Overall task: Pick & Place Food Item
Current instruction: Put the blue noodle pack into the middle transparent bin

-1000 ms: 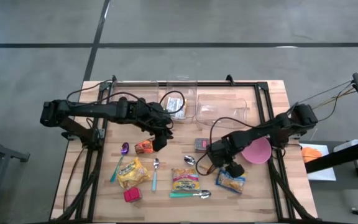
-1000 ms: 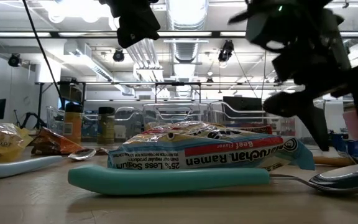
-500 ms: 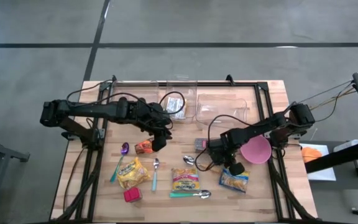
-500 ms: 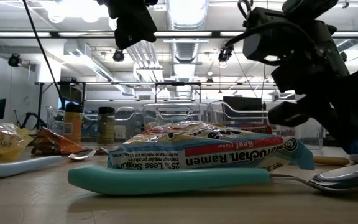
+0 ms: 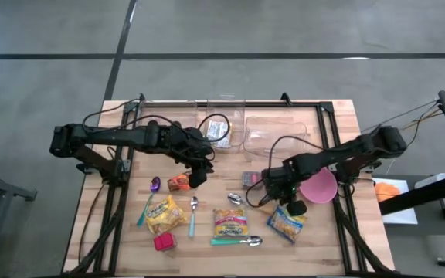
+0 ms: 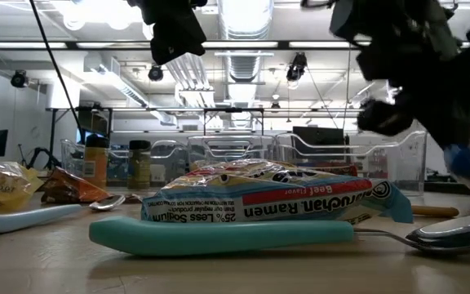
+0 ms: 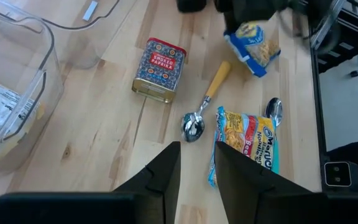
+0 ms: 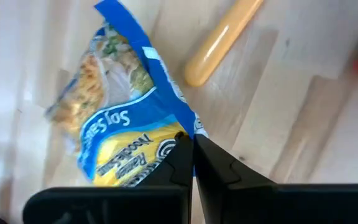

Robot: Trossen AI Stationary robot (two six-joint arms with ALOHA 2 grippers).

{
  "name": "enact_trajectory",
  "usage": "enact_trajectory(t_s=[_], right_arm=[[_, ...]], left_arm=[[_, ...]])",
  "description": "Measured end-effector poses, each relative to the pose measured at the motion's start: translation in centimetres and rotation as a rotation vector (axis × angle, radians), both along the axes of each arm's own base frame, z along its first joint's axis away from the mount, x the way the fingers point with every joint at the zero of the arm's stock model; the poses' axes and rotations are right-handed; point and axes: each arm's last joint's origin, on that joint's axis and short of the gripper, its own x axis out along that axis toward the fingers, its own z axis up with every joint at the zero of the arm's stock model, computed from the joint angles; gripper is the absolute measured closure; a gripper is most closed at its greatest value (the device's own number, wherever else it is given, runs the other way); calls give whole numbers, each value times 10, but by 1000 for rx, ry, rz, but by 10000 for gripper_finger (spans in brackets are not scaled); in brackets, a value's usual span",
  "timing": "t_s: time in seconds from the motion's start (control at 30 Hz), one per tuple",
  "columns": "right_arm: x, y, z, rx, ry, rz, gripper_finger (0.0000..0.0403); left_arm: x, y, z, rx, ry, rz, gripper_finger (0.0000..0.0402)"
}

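Note:
A blue and yellow noodle packet (image 5: 286, 225) (image 8: 114, 118) hangs under my right gripper (image 5: 291, 206) (image 8: 192, 149), which is shut on it near the table's front right. The left wrist view shows the same packet (image 7: 253, 48) farther off. My left gripper (image 5: 197, 177) (image 7: 197, 171) hovers above the table's middle, beside an orange packet (image 5: 178, 182). Its fingers stand a little apart with nothing between them. My right gripper pinches the packet's blue sealed edge (image 8: 188, 132) between its two fingertips. The fingers come steeply from above. The packet hangs tilted below them with the held end raised off the wood; whether its lower end (image 8: 67, 106) still touches the table I cannot tell.
A beef ramen packet (image 5: 230, 222) lies just behind a teal-handled spoon (image 5: 234, 242). Nearby are a paprika tin (image 5: 251, 179), a yellow-handled spoon (image 7: 207, 99), a pink bowl (image 5: 319, 187) and a yellow snack bag (image 5: 164, 214). Clear bins (image 5: 275, 135) stand at the far edge.
My right gripper has shut on the noodle packet's edge and risen a little, rolling slightly. The packet's held end has come up off the table and the packet has turned somewhat under the fingers.

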Motion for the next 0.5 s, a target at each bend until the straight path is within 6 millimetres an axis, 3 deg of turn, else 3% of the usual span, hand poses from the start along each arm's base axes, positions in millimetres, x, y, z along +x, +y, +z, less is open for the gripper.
enact_trajectory(t_s=[0.3, 0.5], right_arm=[[-20, -4, 45, 30, -172, -84, 396], [-31, -6, 63, 20, -262, -94, 396]], left_arm=[[0, 0, 0, 0, 0, -1, 296], [0, 0, 0, 3, -1, -2, 296]])
